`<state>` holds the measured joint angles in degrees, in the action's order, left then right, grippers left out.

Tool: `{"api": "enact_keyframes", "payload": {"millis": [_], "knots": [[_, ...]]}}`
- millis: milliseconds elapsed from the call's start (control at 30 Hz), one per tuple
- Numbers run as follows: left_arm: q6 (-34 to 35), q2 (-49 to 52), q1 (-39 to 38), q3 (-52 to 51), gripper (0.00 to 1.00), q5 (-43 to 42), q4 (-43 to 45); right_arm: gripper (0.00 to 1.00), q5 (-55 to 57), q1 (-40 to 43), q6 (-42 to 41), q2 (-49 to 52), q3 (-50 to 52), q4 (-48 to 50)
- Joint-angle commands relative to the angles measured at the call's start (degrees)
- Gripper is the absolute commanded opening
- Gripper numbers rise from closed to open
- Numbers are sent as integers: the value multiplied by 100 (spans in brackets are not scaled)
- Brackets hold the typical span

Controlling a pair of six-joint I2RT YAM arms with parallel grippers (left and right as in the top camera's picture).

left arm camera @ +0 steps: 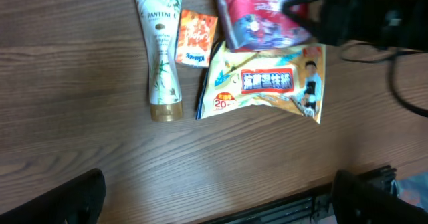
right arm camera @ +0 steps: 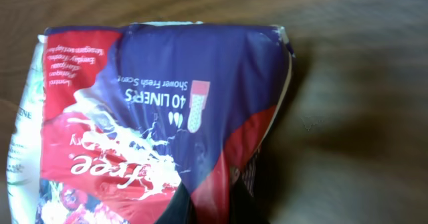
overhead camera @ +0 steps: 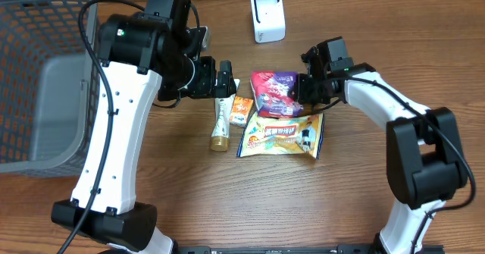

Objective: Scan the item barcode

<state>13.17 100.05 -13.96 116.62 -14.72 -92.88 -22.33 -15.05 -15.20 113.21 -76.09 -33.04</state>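
A red and purple liner pack [overhead camera: 273, 93] lies on the wooden table, partly over a yellow wet wipes pack. My right gripper [overhead camera: 303, 87] is shut on the pack's right edge. The right wrist view is filled by the pack [right arm camera: 167, 117], with a fold of it pinched between the dark fingertips of the right gripper [right arm camera: 224, 197] at the bottom. The white scanner [overhead camera: 268, 15] stands at the back of the table. My left gripper [overhead camera: 225, 78] hovers open above the tube's upper end. In the left wrist view, the left gripper [left arm camera: 217, 197] stands wide with only bare table between its fingers [left arm camera: 73, 200].
A white Pantene tube [overhead camera: 220, 117] with a gold cap lies left of the bags, and a small orange packet [overhead camera: 242, 110] lies beside it. A grey plastic basket [overhead camera: 38, 72] fills the far left. The table's front edge shows in the left wrist view.
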Motion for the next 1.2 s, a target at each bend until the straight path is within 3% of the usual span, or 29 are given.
{"api": "enact_keyframes", "payload": {"millis": [0, 233, 400, 733, 833, 1000, 1167], "knots": [[-66, 4, -33, -264, 100, -2, 127, 4, 745, 22, 31, -704, -468, -352], [120, 4, -35, -831, 100, -153, 557, 4, 1443, 15, 26, -1453, -765, -1342], [153, 4, -33, -1012, 100, -599, 848, 4, 2675, -39, -210, -1816, -765, -2236], [380, 4, -35, -1014, 96, -632, 1023, 4, 1491, -70, -297, -1827, -754, -3204], [365, 4, -35, -1012, 94, -627, 975, 4, 1875, -70, -302, -1825, -688, -3279], [361, 4, -35, -1014, 80, -629, 940, 4, 2645, 11, -494, -1792, -422, -3316], [361, 4, -35, -1014, 78, -629, 931, 4, 2776, 203, -608, -1777, 44, -2479]]}}
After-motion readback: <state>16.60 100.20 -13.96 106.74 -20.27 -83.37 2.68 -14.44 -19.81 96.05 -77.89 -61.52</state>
